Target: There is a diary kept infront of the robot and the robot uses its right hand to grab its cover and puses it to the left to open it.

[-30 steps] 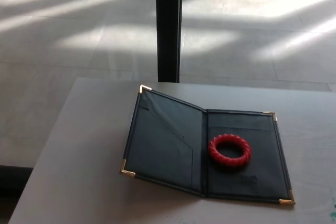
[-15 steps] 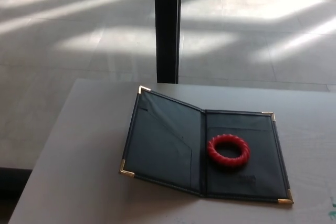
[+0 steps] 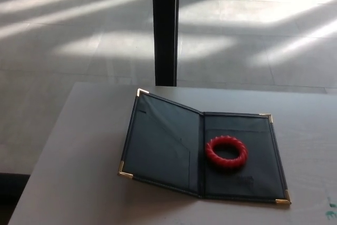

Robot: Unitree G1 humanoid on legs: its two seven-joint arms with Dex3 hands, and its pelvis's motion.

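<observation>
On the left, the pale grey rectangular table (image 3: 79, 172) has a wide bare strip running from its left edge to the diary, with nothing lying on it. The table's far edge runs across the picture just behind the diary, and beyond it lies a light tiled floor (image 3: 63, 51) streaked with sunlight. A dark upright post (image 3: 165, 27) stands on that floor, just behind the table's far edge and roughly in line with the diary's left page.

The dark, leather-like diary with gold metal corner caps (image 3: 163, 146) lies open near the middle of the table. Its left cover is not flat: it seems to slope up slightly from the spine, though the dim light makes the tilt hard to judge. The near-left gold corner (image 3: 125, 173) sits well in from the table's left edge. The spine (image 3: 201, 154) runs from far to near, a little right of the picture's centre.

On the right page a red, ridged, rubbery ring (image 3: 226, 153) lies flat, close to the spine and clear of the page's edges. The near-right gold corner (image 3: 283, 201) sits close to the bottom of the picture. To the right of the diary, more bare table reaches the frame edge.

Neither robot hand shows, so I cannot tell how the fingers of either stand.
</observation>
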